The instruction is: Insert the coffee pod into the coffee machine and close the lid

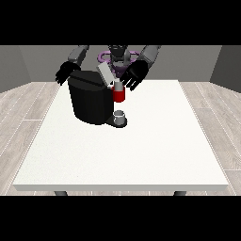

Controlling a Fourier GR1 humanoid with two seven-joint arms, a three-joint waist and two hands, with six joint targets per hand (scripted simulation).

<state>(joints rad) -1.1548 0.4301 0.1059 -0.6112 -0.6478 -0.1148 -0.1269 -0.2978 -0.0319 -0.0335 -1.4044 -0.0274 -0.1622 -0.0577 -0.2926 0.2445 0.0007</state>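
A black coffee machine (pixel 88 101) stands on the white table (pixel 141 150) towards its far left. Its grey lid (pixel 105 73) is tilted up and open above the red brewing head (pixel 119 95). A small whitish pod (pixel 118 85) sits at the top of the red head. The hand at the view's right (pixel 134 76) hovers just right of the pod and lid, its fingers spread and pointing down. The hand at the view's left (pixel 66 73) hangs behind the machine's far left corner with relaxed fingers, holding nothing.
A small grey cup (pixel 119 116) rests on the machine's drip base under the red head. The table stretches wide in front of and to the right of the machine. The robot's torso (pixel 118 57) is behind the machine.
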